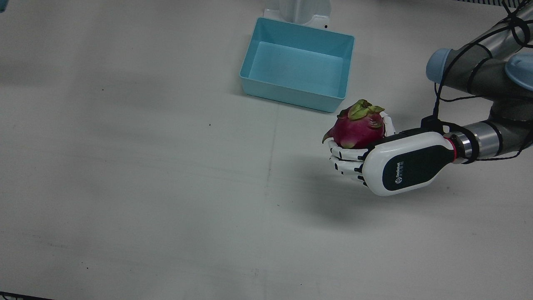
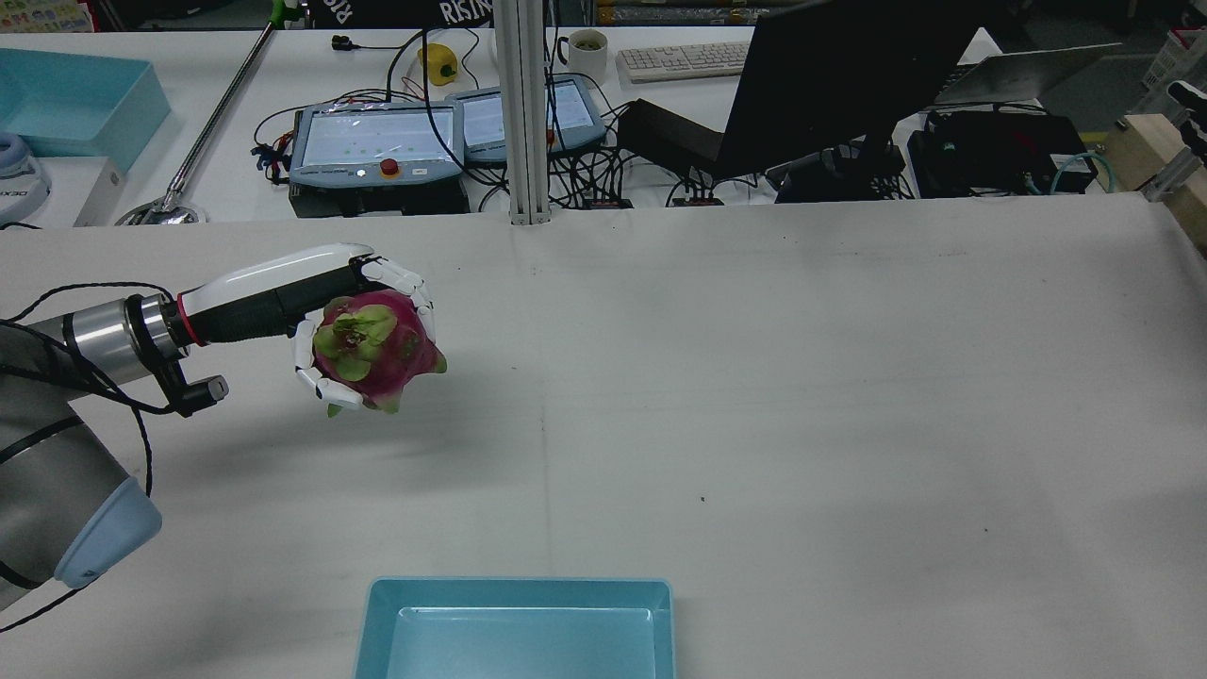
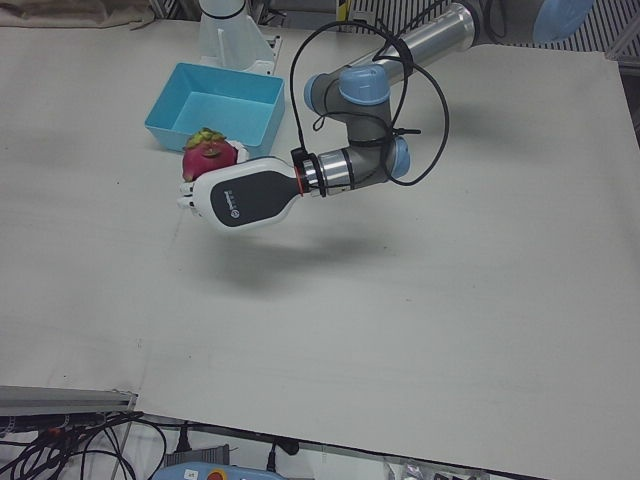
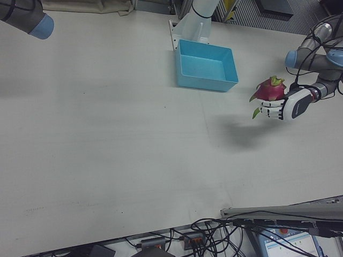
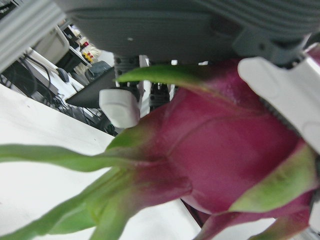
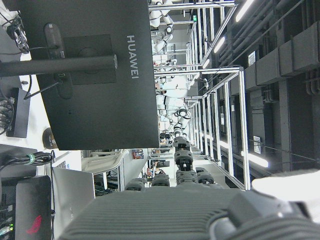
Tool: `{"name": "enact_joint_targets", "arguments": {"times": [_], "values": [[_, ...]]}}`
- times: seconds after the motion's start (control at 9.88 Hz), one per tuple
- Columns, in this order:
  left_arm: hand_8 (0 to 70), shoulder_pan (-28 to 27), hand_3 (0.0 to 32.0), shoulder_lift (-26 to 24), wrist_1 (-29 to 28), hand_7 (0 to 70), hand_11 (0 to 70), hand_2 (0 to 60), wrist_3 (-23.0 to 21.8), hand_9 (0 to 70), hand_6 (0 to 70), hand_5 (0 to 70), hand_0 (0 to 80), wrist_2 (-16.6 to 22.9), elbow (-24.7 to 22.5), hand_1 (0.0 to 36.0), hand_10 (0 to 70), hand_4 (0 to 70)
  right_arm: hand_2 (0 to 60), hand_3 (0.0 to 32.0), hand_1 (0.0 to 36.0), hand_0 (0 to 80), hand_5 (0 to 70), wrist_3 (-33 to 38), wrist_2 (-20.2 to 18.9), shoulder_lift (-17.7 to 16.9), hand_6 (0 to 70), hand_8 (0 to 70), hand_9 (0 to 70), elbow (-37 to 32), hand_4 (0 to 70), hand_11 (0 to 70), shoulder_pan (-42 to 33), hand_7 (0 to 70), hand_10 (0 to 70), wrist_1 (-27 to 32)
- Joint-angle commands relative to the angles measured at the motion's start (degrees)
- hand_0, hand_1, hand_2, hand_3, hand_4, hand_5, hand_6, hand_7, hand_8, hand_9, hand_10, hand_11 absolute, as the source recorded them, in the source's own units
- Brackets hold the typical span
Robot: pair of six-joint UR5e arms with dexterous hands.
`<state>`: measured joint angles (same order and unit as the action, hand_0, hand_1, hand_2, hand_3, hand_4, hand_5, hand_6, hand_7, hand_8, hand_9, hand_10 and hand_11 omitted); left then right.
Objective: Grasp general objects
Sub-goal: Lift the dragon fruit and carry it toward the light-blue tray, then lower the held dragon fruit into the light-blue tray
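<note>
Above the table (image 1: 125, 187), near the blue bin (image 1: 297, 66), the left hand (image 1: 374, 160) cradles the dragon fruit (image 1: 359, 125), fingers wrapped around it so it cannot roll. The right hand is open and empty.

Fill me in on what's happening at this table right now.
The robot's left hand has its fingers wrapped around a dragon fruit and holds it up off the white table, judging by the shadow below. An empty blue bin sits on the table nearby, toward the robot's base; the fruit is beside it, not over it. The right hand appears only as a sliver in its own camera, well away from the fruit, and is open and empty.
</note>
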<state>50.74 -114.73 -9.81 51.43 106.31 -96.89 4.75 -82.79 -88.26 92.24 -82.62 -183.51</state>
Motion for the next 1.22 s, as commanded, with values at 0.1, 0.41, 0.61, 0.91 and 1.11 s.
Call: {"name": "enact_joint_targets", "arguments": {"times": [0.1, 0.41, 0.61, 0.91, 1.11], "values": [[70.0, -10.89, 0.0, -0.23, 4.54, 70.0, 70.0, 60.0, -2.21, 70.0, 70.0, 70.0, 46.3, 2.33, -8.58, 14.9, 70.0, 70.0, 0.0, 0.0, 0.0, 0.0, 0.0, 0.00, 0.00, 0.02, 0.0, 0.0, 0.0, -0.04, 0.0, 0.0, 0.00, 0.0, 0.0, 0.00], [70.0, -19.86, 0.0, -0.59, 4.98, 70.0, 70.0, 60.0, -4.04, 70.0, 70.0, 70.0, 47.0, 1.89, -11.20, 15.2, 70.0, 70.0, 0.0, 0.0, 0.0, 0.0, 0.0, 0.00, 0.00, 0.02, 0.0, 0.0, 0.0, 0.04, 0.0, 0.0, 0.00, 0.0, 0.0, 0.00], [70.0, -24.88, 0.0, -2.77, 4.19, 70.0, 70.0, 60.0, -7.12, 70.0, 70.0, 70.0, 47.8, 1.80, -12.36, 16.4, 70.0, 70.0, 0.0, 0.0, 0.0, 0.0, 0.0, 0.00, 0.00, 0.02, 0.0, 0.0, 0.0, 0.05, 0.0, 0.0, 0.00, 0.0, 0.0, 0.00], [70.0, -25.34, 0.0, -3.13, 0.24, 70.0, 70.0, 60.0, -9.94, 70.0, 70.0, 70.0, 49.0, 1.97, -12.88, 10.7, 70.0, 70.0, 0.0, 0.0, 0.0, 0.0, 0.0, 0.00, 0.00, 0.01, 0.0, 0.0, 0.0, -0.04, 0.0, 0.0, 0.00, 0.0, 0.0, 0.00], [42.1, -24.55, 0.0, -3.05, -0.03, 70.0, 66.4, 32.5, -10.38, 50.8, 51.3, 46.3, 55.6, 2.24, -12.98, 18.7, 46.7, 65.3, 0.0, 0.0, 0.0, 0.0, 0.0, 0.00, 0.00, -0.07, 0.0, 0.0, 0.0, -0.04, 0.0, 0.0, 0.00, 0.0, 0.0, 0.00]]}}
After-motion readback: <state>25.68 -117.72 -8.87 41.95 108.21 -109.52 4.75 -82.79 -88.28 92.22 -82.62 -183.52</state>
